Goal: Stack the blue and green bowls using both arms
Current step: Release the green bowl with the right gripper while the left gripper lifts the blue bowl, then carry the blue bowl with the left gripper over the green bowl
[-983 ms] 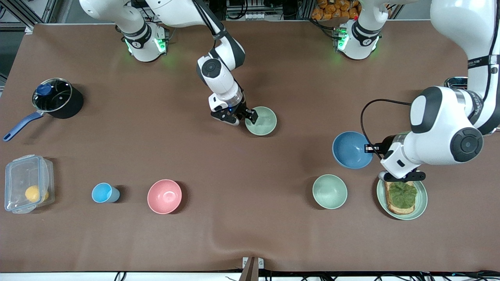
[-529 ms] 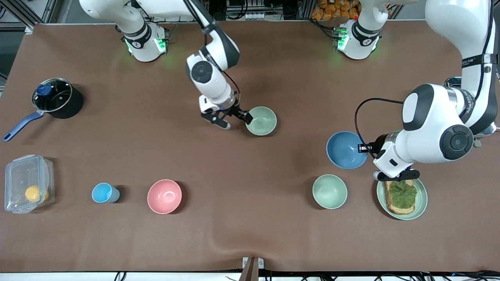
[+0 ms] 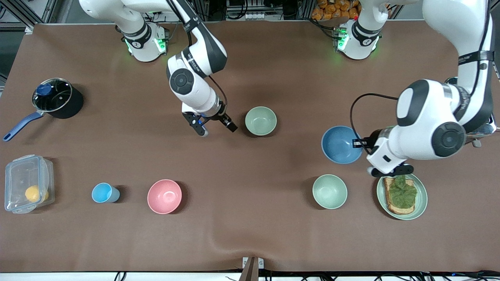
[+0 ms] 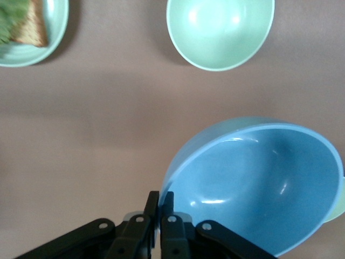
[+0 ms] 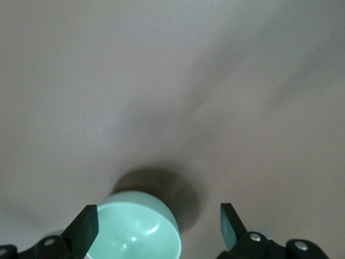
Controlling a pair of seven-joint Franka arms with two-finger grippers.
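Note:
My left gripper [image 3: 358, 143] is shut on the rim of the blue bowl [image 3: 340, 144] and holds it tilted, high above the table. In the left wrist view the fingers [image 4: 167, 200] pinch the rim of the blue bowl [image 4: 259, 183]. The sage-green bowl [image 3: 261, 121] stands upright on the table toward the middle. My right gripper [image 3: 217, 128] is open and empty, beside the green bowl toward the right arm's end, apart from it. In the right wrist view the green bowl [image 5: 141, 232] shows between the open fingers of my right gripper [image 5: 157, 224].
A paler mint bowl [image 3: 329, 191] and a green plate [image 3: 421, 203] with a sandwich lie nearer the front camera than the blue bowl. A pink bowl [image 3: 164, 196], light-blue cup [image 3: 103, 192], clear box [image 3: 27, 183] and black pot [image 3: 58, 97] are toward the right arm's end.
My right gripper let go of the green bowl's rim and drew back from it. My left gripper carried the blue bowl a little toward the green bowl.

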